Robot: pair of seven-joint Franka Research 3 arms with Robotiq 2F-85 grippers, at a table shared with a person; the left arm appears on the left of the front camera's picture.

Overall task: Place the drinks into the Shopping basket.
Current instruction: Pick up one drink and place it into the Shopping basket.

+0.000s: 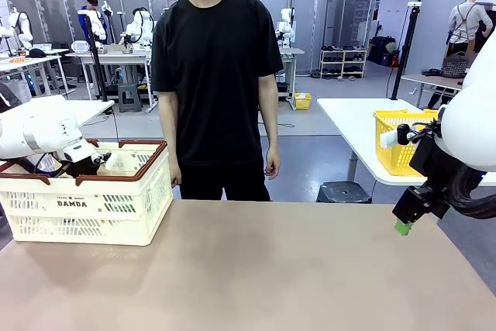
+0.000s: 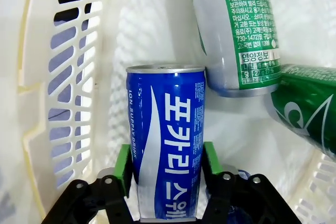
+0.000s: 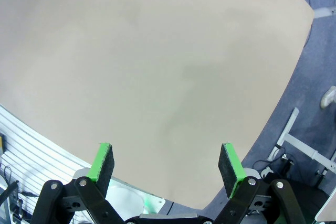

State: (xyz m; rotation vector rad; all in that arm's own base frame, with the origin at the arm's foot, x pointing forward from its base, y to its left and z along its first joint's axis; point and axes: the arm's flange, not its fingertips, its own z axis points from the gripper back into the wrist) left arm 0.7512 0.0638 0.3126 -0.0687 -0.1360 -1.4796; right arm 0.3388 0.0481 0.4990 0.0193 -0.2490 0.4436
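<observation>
In the left wrist view my left gripper (image 2: 166, 167) is shut on a blue can (image 2: 167, 145) with white print and a silver top, its green pads (image 2: 124, 169) pressed to both sides. The can lies inside the cream-white Shopping basket (image 2: 68, 77). A green and silver can (image 2: 236, 30) lies beyond it, with another green can (image 2: 310, 108) beside that. From the front, my left gripper (image 1: 97, 159) reaches down into the basket (image 1: 85, 203) at the table's left. My right gripper (image 1: 403, 225) hangs open off the table's right edge, its fingertips (image 3: 102, 161) wide apart over bare tabletop.
A person in black (image 1: 217, 75) stands at the far side of the table, hands down. A bright yellow basket (image 1: 399, 141) sits on another table behind my right arm. The brown tabletop (image 1: 256, 269) stretches from the basket to the right edge.
</observation>
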